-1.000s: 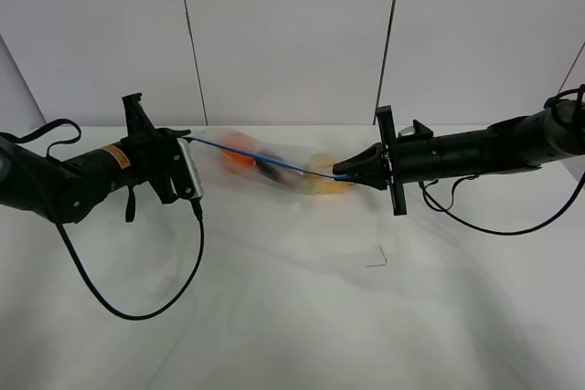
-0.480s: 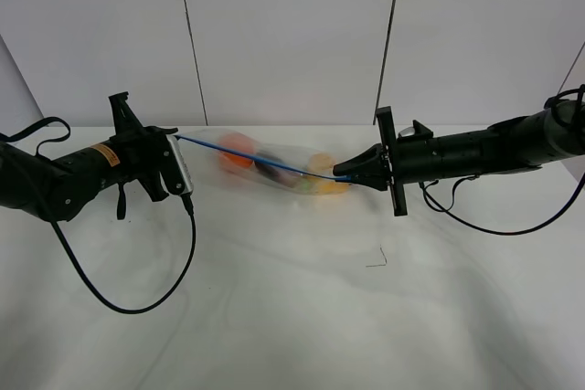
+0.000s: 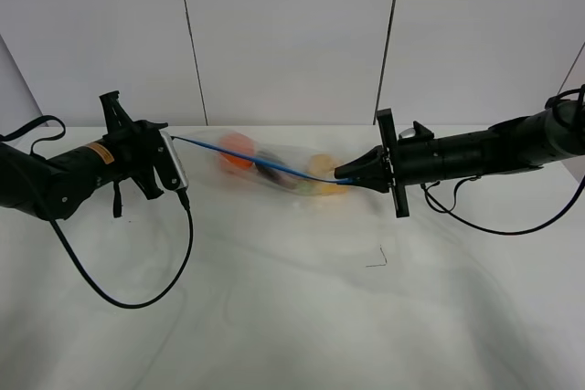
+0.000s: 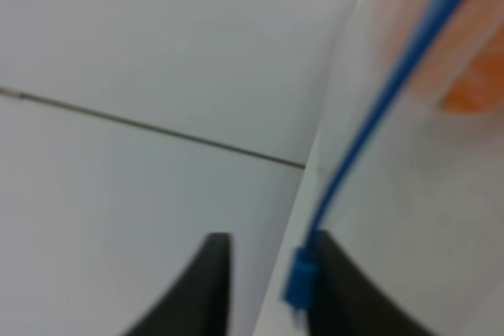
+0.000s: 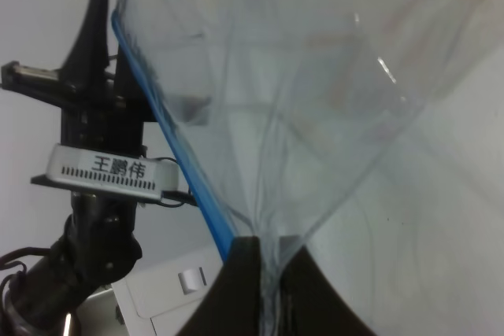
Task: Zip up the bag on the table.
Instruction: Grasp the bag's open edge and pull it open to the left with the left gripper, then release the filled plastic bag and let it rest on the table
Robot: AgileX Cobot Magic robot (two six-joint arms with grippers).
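Left gripper sits further toward the left edge than in the earlier frame, so the strip is drawn longer. We see its jaws parted, with the strip end just touching one jaw. Right gripper is pinched on the bag corner. The bag rests on the table, upper centre, its edge held up by the right gripper. Our read on the risk: the left end drops free, the bag's edge sags, and the seal peels or the right pinch slips.
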